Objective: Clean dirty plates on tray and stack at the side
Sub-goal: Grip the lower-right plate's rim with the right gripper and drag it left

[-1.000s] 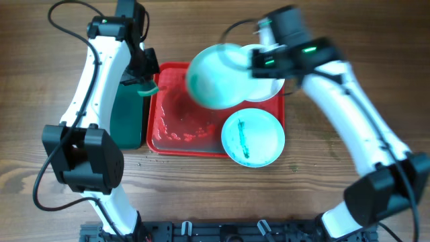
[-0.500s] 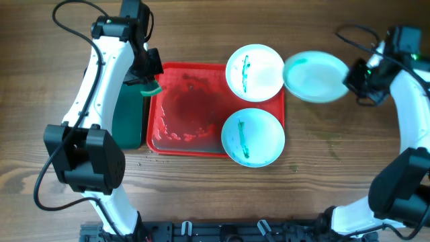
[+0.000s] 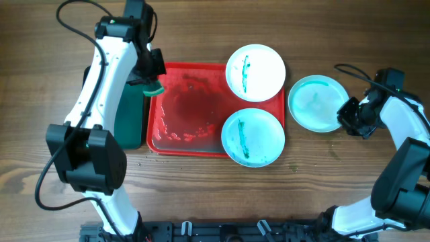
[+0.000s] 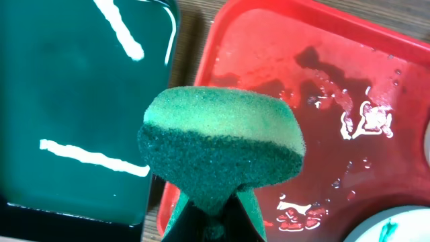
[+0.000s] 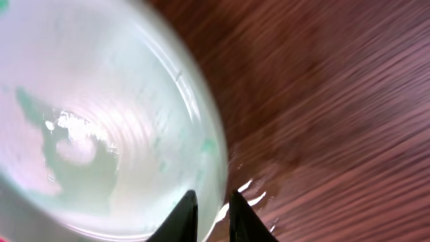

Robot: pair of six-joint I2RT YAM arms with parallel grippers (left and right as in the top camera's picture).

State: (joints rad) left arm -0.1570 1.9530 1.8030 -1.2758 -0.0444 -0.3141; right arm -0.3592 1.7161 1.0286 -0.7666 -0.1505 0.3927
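Note:
The red tray (image 3: 188, 107) lies wet at the table's middle. Two dirty plates with teal streaks rest on its right side, one at the back (image 3: 255, 72) and one at the front (image 3: 252, 137). A third pale-aqua plate (image 3: 314, 103) lies on the wood to the right of the tray. My right gripper (image 3: 348, 114) is opening to let go of its right rim; the rim sits between the fingers in the right wrist view (image 5: 213, 205). My left gripper (image 3: 149, 82) is shut on a green sponge (image 4: 222, 144) over the tray's left edge (image 4: 201, 81).
A smaller dark green tray (image 3: 127, 114) lies against the red tray's left side; it also shows in the left wrist view (image 4: 74, 101). Water drops sit on the red tray floor (image 4: 363, 121). Bare wood surrounds the trays.
My right arm has carried the pale-aqua plate from above the tray out to the right and lowered it onto the wood. The left arm has stayed nearly still with the sponge.

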